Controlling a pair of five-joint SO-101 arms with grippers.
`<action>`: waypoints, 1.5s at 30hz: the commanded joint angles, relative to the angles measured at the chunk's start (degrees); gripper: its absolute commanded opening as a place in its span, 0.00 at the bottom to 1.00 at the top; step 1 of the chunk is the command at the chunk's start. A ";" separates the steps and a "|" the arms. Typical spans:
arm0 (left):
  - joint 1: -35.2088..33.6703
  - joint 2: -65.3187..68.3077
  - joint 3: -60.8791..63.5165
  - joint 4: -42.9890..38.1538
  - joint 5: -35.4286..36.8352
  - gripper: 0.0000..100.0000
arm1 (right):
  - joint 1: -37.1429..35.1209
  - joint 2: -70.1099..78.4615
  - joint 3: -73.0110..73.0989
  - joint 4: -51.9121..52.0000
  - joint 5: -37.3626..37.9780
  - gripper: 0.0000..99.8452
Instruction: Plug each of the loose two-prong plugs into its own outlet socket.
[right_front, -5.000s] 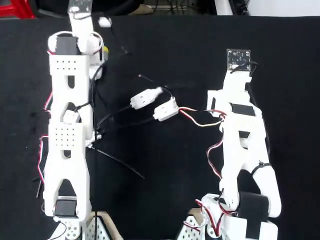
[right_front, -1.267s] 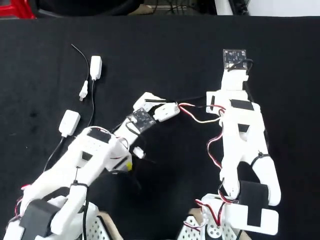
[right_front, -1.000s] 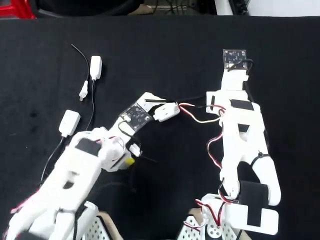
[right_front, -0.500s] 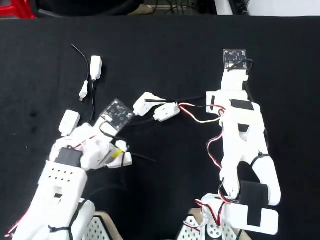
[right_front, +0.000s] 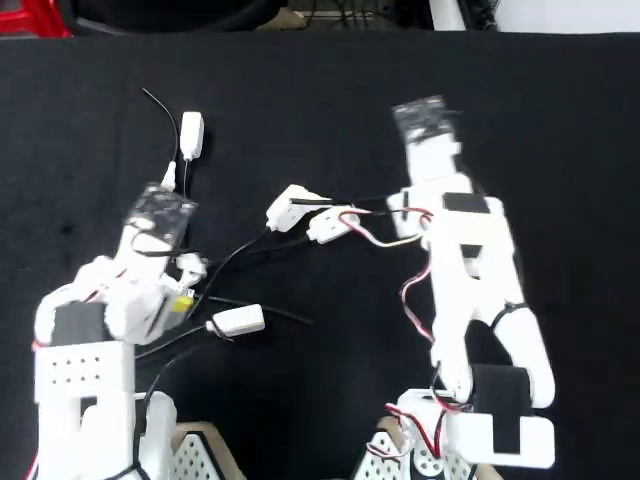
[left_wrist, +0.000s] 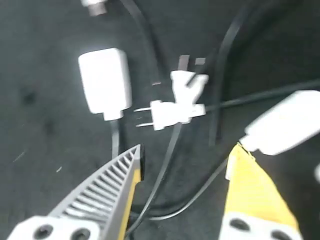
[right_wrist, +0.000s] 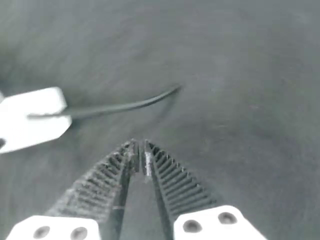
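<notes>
I'm hovering the L hand (left_wrist: 187, 149), spread and empty, over a two-prong plug (left_wrist: 170, 112) lying on the table (left_wrist: 40, 150) beside an outlet socket (left_wrist: 105, 82); the R hand (right_wrist: 140, 146) is sitting clenched on nothing. The plug's looking light, rigid and cord-tugged, so I'm favouring a grip on the body, not the prongs.

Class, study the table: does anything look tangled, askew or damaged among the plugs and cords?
No damage shows. The black cords cross one another in a loose tangle ahead of the open left gripper, and a two-prong plug lies on its side among them, prongs bare, in no socket.
</notes>
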 joint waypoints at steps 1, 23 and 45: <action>-4.53 -5.45 4.62 0.18 -3.43 0.27 | -6.51 -6.55 -2.51 7.47 9.76 0.01; -9.98 -41.05 32.57 -3.34 1.14 0.27 | -36.66 4.18 9.63 3.25 27.08 0.21; -12.44 -41.23 35.91 -7.47 1.23 0.27 | -40.97 -2.24 5.67 14.15 9.58 0.21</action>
